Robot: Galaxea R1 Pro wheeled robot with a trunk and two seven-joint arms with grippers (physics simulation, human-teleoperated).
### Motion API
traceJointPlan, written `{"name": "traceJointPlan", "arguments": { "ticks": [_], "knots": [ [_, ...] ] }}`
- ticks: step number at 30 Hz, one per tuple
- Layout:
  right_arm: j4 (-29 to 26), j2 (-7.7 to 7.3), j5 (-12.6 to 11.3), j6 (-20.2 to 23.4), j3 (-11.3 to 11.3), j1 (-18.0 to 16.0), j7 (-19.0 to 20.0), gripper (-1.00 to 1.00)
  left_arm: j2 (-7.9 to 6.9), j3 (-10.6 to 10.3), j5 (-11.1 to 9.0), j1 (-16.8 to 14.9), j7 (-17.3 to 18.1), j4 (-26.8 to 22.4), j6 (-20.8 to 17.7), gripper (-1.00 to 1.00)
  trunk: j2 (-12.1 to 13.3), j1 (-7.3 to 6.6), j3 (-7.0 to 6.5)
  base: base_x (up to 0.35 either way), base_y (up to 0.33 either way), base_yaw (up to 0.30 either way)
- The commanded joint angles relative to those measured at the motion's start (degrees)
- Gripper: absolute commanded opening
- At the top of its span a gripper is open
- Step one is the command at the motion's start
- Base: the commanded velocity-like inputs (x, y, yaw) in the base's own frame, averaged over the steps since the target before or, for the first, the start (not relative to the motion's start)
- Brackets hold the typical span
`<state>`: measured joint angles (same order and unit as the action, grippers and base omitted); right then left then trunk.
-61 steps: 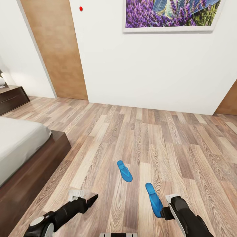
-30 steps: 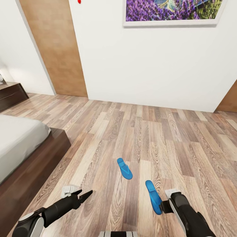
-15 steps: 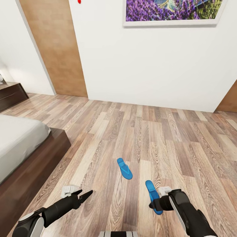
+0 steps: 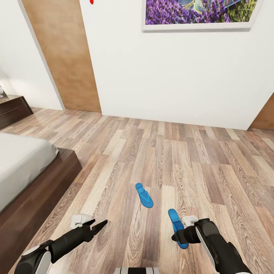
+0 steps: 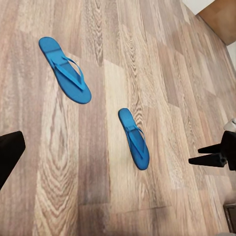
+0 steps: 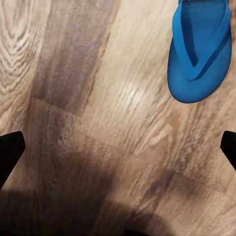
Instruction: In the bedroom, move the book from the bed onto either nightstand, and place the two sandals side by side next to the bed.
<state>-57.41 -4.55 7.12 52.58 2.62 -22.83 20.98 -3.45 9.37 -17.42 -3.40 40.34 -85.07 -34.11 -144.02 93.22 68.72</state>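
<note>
1. Head view: the near sandal (image 4: 177, 227) lies flat on the wood-plank floor (image 4: 198, 167), its toe end pointing roughly away from the white wall (image 4: 182, 76). It serves as the landmark for every item below.
2. Far sandal (image 4: 144, 196): also flat on the floor, apart from the near sandal on the bed's side and slightly closer to the wall. The two are not parallel and not next to the bed, so the pairing step is judged not yet done.
3. Bed (image 4: 26, 167): pale mattress on a dark frame, well apart from the near sandal, beyond the far sandal. No book is seen on the visible corner.
4. Right gripper (image 4: 179, 236): low over the toe end of the near sandal, seemingly placed for a pick. Its jaws stand wide apart and hold nothing.
5. Left gripper (image 4: 99, 225): hovers off the floor, on the bed's side of the near sandal, near neither sandal. Its jaws are parted and empty; it is judged to be waiting.
6. Right wrist view: shows one rounded end of the near sandal (image 6: 200, 49) with its straps, off-centre between the two dark fingertips (image 6: 10, 152), detail the head view lacks.
7. Left wrist view: shows both sandals at once and the right gripper (image 5: 209, 155) beside the near one (image 5: 133, 138).
</note>
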Motion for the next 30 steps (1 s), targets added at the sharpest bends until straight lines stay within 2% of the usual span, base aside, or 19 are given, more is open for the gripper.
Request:
{"name": "traceJointPlan", "arguments": {
  "ticks": [1, 12, 22, 30],
  "knots": [
    [-0.1, -0.07, 0.6, 0.2, 0.1, 0.0, 0.5, 1.00, 0.01, 0.1, -0.3, 0.0, 0.0, 0.0, -0.4, 1.00, 0.0, 0.00, 0.05, 0.178, 0.000, 0.000],
    [-0.1, -0.11, 0.6, 0.2, 0.1, 0.0, 0.5, 1.00, 0.10, 0.1, -0.3, 0.0, 0.0, 0.0, -0.3, 1.00, 0.0, 0.00, 0.05, 0.114, 0.000, 0.000],
    [-0.1, -0.05, 0.6, 0.2, 0.1, 0.0, 0.5, 1.00, 0.19, 0.0, -0.3, 0.0, -0.2, 0.1, -0.3, 1.00, 0.0, 0.00, 0.05, 0.235, 0.000, 0.000],
    [-0.1, -0.10, 0.7, 0.2, 0.1, 0.0, 0.5, 1.00, 0.27, 0.0, -0.3, 0.0, -0.2, 0.0, -0.3, 1.00, 0.0, 0.03, 0.27, 0.024, 0.000, 0.000]
  ]
}}
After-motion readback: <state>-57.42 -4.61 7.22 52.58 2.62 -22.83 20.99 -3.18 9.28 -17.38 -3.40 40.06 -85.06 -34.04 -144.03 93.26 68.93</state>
